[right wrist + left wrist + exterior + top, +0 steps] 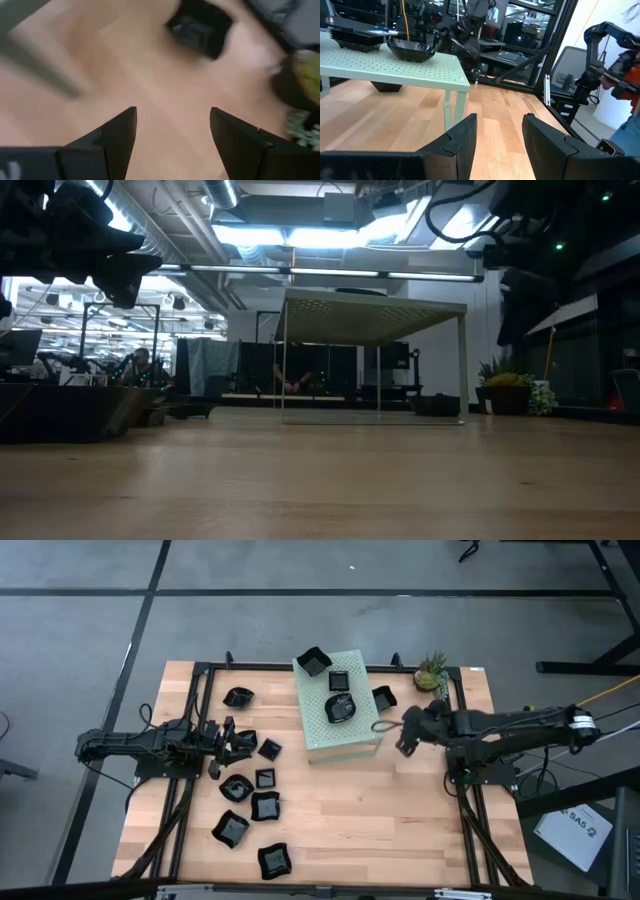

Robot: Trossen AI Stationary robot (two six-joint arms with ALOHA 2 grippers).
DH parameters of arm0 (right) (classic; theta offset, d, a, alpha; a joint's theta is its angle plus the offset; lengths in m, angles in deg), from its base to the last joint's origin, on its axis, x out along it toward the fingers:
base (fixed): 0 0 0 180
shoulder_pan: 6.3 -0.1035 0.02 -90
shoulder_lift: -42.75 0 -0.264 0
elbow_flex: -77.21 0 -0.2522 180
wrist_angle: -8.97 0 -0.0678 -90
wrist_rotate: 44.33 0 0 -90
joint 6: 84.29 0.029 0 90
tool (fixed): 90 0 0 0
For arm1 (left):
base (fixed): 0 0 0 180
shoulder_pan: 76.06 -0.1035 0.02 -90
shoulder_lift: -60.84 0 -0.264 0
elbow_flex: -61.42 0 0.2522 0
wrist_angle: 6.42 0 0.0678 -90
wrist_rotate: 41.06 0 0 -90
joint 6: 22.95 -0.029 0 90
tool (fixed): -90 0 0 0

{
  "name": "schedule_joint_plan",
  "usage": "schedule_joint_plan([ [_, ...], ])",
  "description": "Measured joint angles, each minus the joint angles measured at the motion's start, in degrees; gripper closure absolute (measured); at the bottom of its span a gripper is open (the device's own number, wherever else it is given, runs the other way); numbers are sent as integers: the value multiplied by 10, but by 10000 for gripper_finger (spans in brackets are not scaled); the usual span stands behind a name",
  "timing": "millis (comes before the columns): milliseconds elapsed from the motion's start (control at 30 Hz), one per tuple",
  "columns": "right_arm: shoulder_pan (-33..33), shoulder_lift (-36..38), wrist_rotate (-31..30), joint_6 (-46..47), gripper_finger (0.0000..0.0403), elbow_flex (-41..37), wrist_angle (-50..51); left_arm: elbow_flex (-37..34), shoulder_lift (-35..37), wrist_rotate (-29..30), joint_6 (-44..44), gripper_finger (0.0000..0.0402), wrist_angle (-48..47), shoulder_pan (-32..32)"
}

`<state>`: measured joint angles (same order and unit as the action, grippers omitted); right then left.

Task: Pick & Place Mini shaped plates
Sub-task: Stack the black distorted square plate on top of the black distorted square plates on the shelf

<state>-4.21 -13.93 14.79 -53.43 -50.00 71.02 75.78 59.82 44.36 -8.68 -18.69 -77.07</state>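
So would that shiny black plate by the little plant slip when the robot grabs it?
Maybe. The black plate looks glossy, so the open right gripper could slide off. It looks stiff, not floppy. Lying flat on the table, it shouldn't roll.

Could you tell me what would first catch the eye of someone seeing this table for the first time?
Probably the pale green perforated box standing upside down like a little table at the back middle, with three black mini plates on top. Next, the scatter of more black plates over the wood on the left half, beside the open left gripper. The open right gripper hovers just right of the box, near a small potted plant.
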Motion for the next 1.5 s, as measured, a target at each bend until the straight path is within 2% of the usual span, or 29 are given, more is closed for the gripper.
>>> schedule_joint_plan([
  [233,79,32,-16,-8,155,0,-3,0,0,0,0,249,0,0],
  [367,132,40,-16,-92,155,0,-31,0,0,0,0,249,0,0],
  [433,159,40,-7,-164,155,0,-64,0,0,0,0,249,0,0],
  [633,237,22,67,-406,155,0,-145,0,0,0,0,249,0,0],
  [767,279,5,144,-540,155,0,-155,0,0,0,0,249,0,0],
  [967,317,-19,248,-682,155,0,-178,0,0,0,0,249,0,0],
  [1233,355,-67,318,-795,155,0,-223,0,0,0,0,249,0,0],
  [1500,368,-131,325,-808,167,0,-246,0,0,0,0,249,0,0],
])
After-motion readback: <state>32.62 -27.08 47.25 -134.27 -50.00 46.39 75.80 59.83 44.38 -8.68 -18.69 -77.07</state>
